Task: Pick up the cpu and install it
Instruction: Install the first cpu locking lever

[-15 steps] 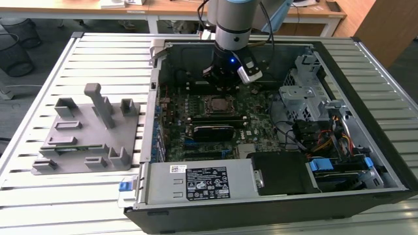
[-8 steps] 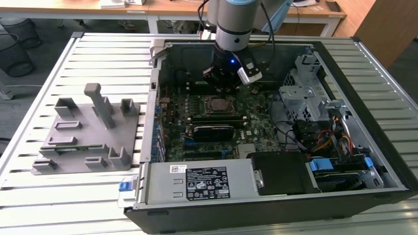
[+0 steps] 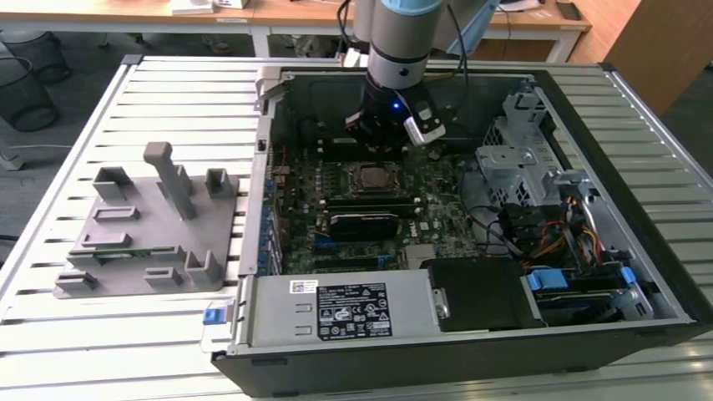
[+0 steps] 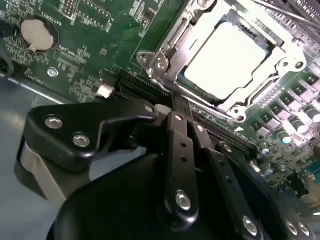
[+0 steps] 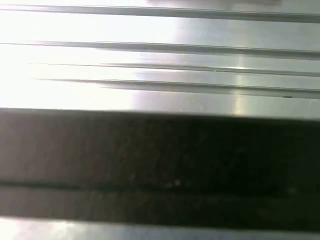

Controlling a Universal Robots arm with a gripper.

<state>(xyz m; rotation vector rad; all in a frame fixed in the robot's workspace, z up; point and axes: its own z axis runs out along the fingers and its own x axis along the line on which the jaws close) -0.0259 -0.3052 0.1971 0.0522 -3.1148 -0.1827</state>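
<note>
Already we find the cpu (image 4: pixel 226 55) seated in its socket on the motherboard (image 4: pixel 85 45), its pale metal top framed by the silvery retention bracket (image 4: pixel 172 47) in the second wrist view. In the exterior view the same chip shows as a small dull grey-brown square (image 3: pixel 370 177) inside the silvery socket frame, near the middle of the open computer case (image 3: pixel 657 276).

Our gripper (image 3: pixel 376 144) hangs over the board just beyond the socket, on the side away from the power supply (image 3: pixel 334 311). In the second wrist view its black linkage bars (image 4: pixel 180 150) come together to a narrow tip (image 4: pixel 172 107) that sits just short of the socket bracket's edge. The bars look drawn close together with nothing between them, so we read the gripper as closed and holding nothing; the very tips are hard to make out, though.

A round coin battery (image 4: pixel 37 34) lies on the board well apart from the socket. Dark memory slots (image 3: pixel 362 203) run beside the socket toward the power supply.

On the slatted metal surface (image 3: pixel 134 334), to the exterior view's left of the case, stands a grey plastic holder (image 3: pixel 150 230) with upright posts. The first wrist view gives us bright metal slats (image 5: pixel 160 65) above a dark band (image 5: pixel 160 160).
</note>
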